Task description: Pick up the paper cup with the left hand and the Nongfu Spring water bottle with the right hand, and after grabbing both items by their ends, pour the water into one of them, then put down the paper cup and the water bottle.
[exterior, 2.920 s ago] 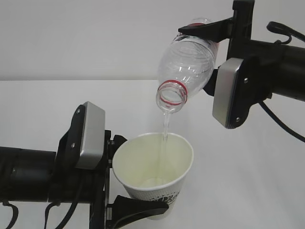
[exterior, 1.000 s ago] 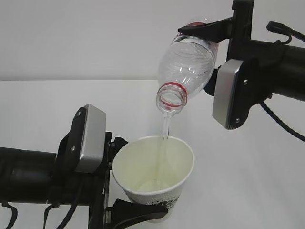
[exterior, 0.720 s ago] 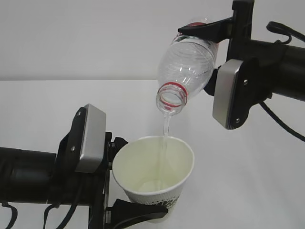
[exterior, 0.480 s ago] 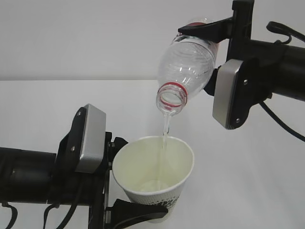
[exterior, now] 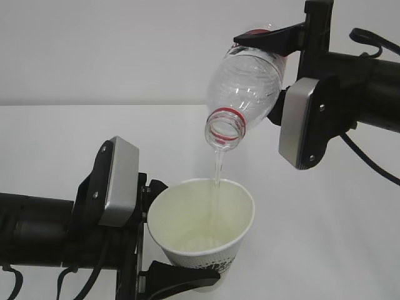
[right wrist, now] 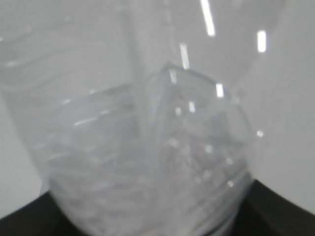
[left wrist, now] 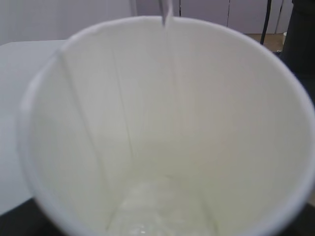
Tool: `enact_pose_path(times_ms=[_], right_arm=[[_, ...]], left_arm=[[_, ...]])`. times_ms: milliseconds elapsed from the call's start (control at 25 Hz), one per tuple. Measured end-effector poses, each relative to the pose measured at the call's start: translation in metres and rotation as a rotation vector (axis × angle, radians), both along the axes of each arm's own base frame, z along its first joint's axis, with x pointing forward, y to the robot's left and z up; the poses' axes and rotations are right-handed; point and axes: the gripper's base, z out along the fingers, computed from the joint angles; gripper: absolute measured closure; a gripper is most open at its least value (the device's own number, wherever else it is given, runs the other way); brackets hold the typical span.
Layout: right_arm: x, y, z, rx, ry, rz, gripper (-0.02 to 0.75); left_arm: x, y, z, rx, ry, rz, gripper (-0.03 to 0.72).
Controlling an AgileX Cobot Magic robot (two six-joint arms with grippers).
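Pouring station, items as recorded. Item one: Nongfu Spring water bottle (exterior: 245,81), clear ribbed plastic with a red neck ring, tipped mouth-down at upper centre of the exterior view; the right hand (exterior: 278,69) was clamped across its base end, one black finger over the top, grey plate housing beside it. Right wrist view showed the bottle's blurred clear body (right wrist: 142,147), with black fingers at both bottom corners. Item two: water (exterior: 217,170), a thin clear stream that fell from the bottle mouth into the cup; a shallow pool lay at the cup's bottom (left wrist: 157,211). Item three: paper cup (exterior: 201,237), white with dark print near its base, upright below the bottle mouth, gripped low down by the left hand (exterior: 164,250). Surface: white table (exterior: 325,237).
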Motion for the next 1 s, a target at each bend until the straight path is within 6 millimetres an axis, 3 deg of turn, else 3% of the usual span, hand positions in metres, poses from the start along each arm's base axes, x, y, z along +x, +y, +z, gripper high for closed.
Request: enact_pose_path(times_ms=[1000], right_arm=[[0.0000,0.0000,0.0000,-0.005,-0.005,0.001,0.258]], left_arm=[[0.0001,0.0001,-0.0002,0.002,0.000,0.001,0.118]])
